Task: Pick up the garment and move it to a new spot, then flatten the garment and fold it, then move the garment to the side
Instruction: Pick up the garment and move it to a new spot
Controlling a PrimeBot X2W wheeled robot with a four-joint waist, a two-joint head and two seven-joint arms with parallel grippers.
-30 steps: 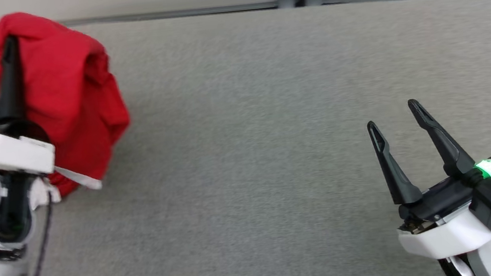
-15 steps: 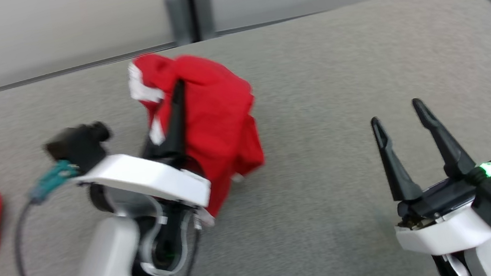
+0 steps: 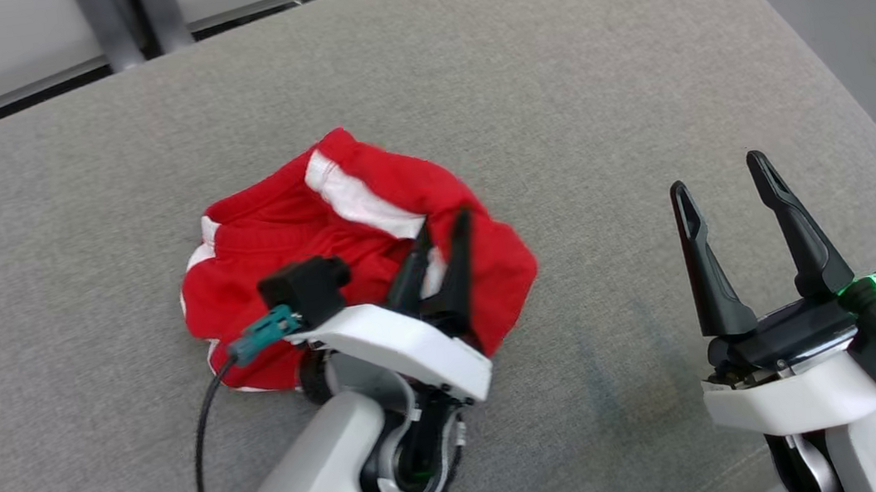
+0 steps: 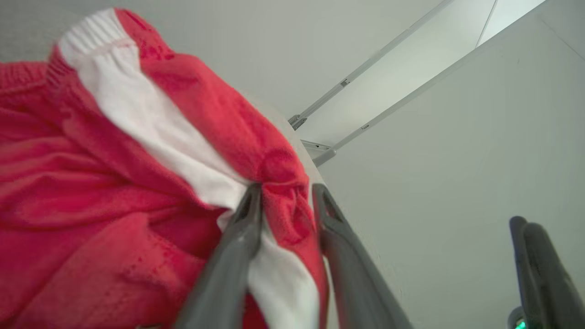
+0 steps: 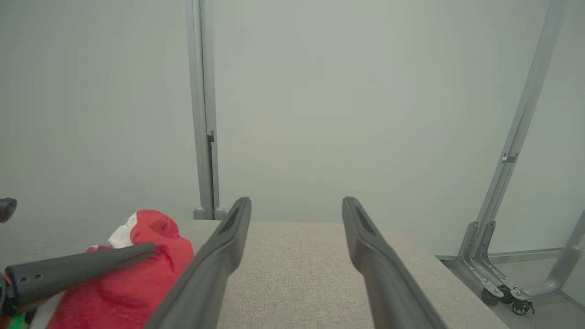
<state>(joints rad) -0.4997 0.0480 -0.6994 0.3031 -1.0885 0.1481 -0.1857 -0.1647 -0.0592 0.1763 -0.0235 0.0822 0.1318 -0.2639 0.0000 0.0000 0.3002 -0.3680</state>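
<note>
On worktop [image 3: 593,76], centre: garment [image 3: 278,240], red with white bands, crumpled in a heap on the grey surface.
Left gripper [image 3: 444,224]: at the garment's right-hand edge; jaws partly released, a red fold lying between them.
Right gripper [image 3: 716,172]: well apart to the right, over bare worktop; jaws released wide, holding nothing.

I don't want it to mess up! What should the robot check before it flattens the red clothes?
1. Garment resting on the grey cushion: ok.
2. Garment flat: not ok, it lies bunched.
3. Left claw free of the garment: not ok, some of it sits between the parted fingers.
4. Right claw open and empty: ok.
5. An edge to grab: ok, a white band shows on top.
</note>
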